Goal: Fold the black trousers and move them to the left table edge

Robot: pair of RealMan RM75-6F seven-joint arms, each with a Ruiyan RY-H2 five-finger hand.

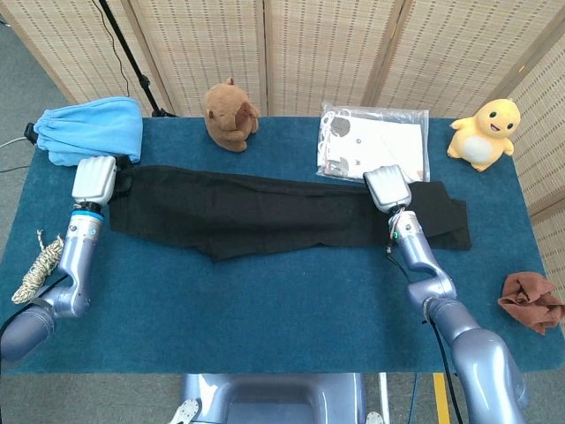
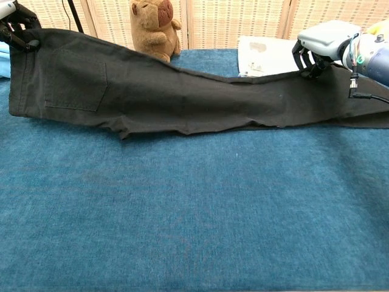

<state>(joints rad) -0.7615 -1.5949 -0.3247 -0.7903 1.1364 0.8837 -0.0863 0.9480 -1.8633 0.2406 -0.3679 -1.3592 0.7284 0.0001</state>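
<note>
The black trousers (image 1: 256,212) (image 2: 152,97) stretch lengthwise across the blue table, waist at the left, leg ends at the right. My left hand (image 1: 94,181) (image 2: 15,27) grips the waistband's far corner and holds it lifted. My right hand (image 1: 387,188) (image 2: 322,45) grips the far edge of the legs and holds it raised, so the cloth hangs taut between both hands. The near edge still rests on the table. The leg ends (image 1: 450,216) lie flat beyond my right hand.
Along the back stand a brown plush capybara (image 1: 229,113), a plastic-bagged white garment (image 1: 375,146) and a yellow plush duck (image 1: 484,132). A folded light-blue cloth (image 1: 93,131) lies back left, a coiled rope (image 1: 37,265) at the left edge, a brown rag (image 1: 532,300) front right.
</note>
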